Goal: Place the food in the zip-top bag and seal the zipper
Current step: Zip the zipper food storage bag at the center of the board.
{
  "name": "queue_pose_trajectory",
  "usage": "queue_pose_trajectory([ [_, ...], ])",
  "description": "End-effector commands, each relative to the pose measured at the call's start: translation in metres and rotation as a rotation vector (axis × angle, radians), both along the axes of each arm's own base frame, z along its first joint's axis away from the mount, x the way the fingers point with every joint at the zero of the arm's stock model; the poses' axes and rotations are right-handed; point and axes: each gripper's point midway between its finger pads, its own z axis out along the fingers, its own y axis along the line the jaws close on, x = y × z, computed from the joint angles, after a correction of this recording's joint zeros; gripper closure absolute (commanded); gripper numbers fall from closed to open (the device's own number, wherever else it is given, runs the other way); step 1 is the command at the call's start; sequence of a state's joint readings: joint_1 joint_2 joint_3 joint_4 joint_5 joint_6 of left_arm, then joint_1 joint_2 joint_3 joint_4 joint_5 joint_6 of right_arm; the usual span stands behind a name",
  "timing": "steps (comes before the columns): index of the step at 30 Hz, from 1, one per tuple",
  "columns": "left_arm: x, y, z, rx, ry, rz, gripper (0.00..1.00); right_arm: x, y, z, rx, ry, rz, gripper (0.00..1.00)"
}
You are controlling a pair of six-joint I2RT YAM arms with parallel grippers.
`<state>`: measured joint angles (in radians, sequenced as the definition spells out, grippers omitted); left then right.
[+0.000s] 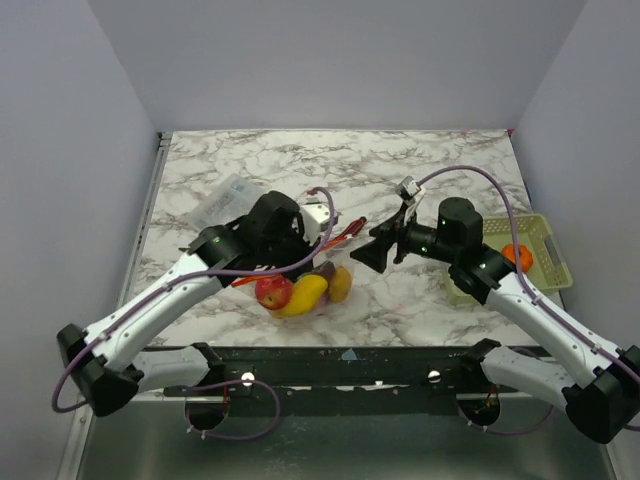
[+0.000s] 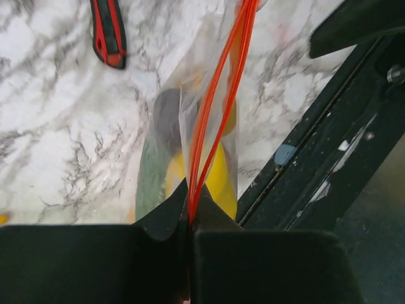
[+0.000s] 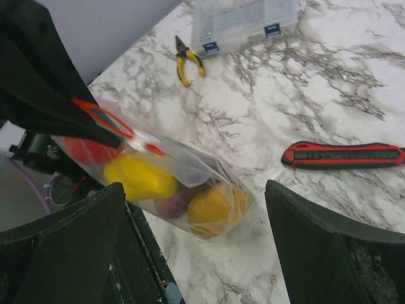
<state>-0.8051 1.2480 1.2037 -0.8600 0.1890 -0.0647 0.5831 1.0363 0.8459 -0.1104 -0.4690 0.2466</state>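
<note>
The zip-top bag (image 1: 305,288) lies near the table's front edge and holds the food: a red apple (image 1: 273,291), a yellow piece (image 1: 305,292), an orange piece (image 1: 340,283) and a purple one. My left gripper (image 2: 190,221) is shut on the orange-red zipper (image 2: 212,114) partway along the mouth and holds it up. The zipper's two strands run slightly apart farther from the jaws. My right gripper (image 1: 366,256) is open and empty, just right of the bag. In the right wrist view the bag (image 3: 190,168) sits between its fingers (image 3: 76,234).
A red-and-black stick (image 3: 342,155) lies on the marble behind the bag. Yellow-handled pliers (image 3: 186,60) and a clear box with blue clips (image 3: 243,22) lie at the far left. A pale green basket (image 1: 540,245) holding an orange item (image 1: 517,256) stands at the right.
</note>
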Motion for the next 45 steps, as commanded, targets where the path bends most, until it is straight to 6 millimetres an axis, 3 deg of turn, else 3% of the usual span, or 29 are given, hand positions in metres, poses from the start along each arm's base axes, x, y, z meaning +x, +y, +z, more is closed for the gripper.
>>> queue_pose_trajectory([
  [1, 0.002, -0.006, 0.029, -0.175, -0.102, 0.022, 1.00, -0.025, 0.013, 0.039, 0.151, -0.168, 0.163, 0.06],
  [3, 0.015, -0.001, 0.003, -0.155, -0.064, 0.091, 1.00, -0.025, 0.014, 0.037, 0.154, -0.173, 0.169, 0.06],
  [5, 0.011, -0.004, 0.003, -0.193, 0.000, 0.075, 1.00, -0.021, 0.014, 0.033, 0.141, -0.173, 0.161, 0.06],
  [8, -0.016, -0.015, 0.055, -0.422, -0.079, -0.025, 1.00, -0.029, 0.017, 0.030, 0.134, -0.165, 0.221, 0.06],
  [9, -0.026, -0.010, 0.070, -0.483, -0.144, -0.073, 1.00, -0.037, 0.015, 0.031, 0.158, -0.199, 0.242, 0.06],
  [12, -0.033, -0.012, 0.056, -0.449, -0.097, -0.140, 1.00, -0.036, 0.012, 0.027, 0.171, -0.209, 0.224, 0.04],
  [20, -0.039, -0.015, 0.044, -0.464, -0.066, -0.170, 1.00, -0.062, 0.026, 0.027, 0.219, -0.166, 0.448, 0.09],
  [24, -0.038, -0.015, 0.046, -0.465, -0.073, -0.171, 1.00, -0.072, 0.031, 0.021, 0.221, -0.126, 0.563, 0.26],
  [28, -0.039, -0.014, 0.046, -0.466, -0.072, -0.180, 1.00, -0.075, 0.034, 0.016, 0.219, -0.110, 0.617, 0.56],
  [30, -0.040, -0.014, 0.044, -0.458, -0.062, -0.187, 1.00, -0.072, 0.036, 0.018, 0.231, -0.116, 0.605, 0.55],
  [33, -0.041, -0.014, 0.042, -0.455, -0.056, -0.193, 1.00, -0.069, 0.037, 0.023, 0.244, -0.130, 0.583, 0.42],
  [38, -0.044, -0.016, 0.042, -0.460, -0.037, -0.215, 1.00, -0.068, 0.039, 0.029, 0.257, -0.133, 0.599, 0.39],
  [40, -0.045, -0.016, 0.042, -0.464, -0.031, -0.221, 1.00, -0.068, 0.041, 0.029, 0.261, -0.125, 0.616, 0.49],
  [41, -0.045, -0.016, 0.043, -0.462, -0.030, -0.220, 1.00, -0.068, 0.041, 0.028, 0.261, -0.121, 0.626, 0.59],
  [42, -0.044, -0.017, 0.043, -0.461, -0.030, -0.220, 1.00, -0.067, 0.042, 0.028, 0.262, -0.121, 0.633, 0.74],
  [43, -0.044, -0.017, 0.044, -0.458, -0.028, -0.217, 1.00, -0.069, 0.042, 0.027, 0.263, -0.117, 0.645, 0.96],
  [45, -0.041, -0.018, 0.048, -0.461, -0.032, -0.205, 0.99, -0.066, 0.042, 0.027, 0.265, -0.107, 0.613, 1.00],
])
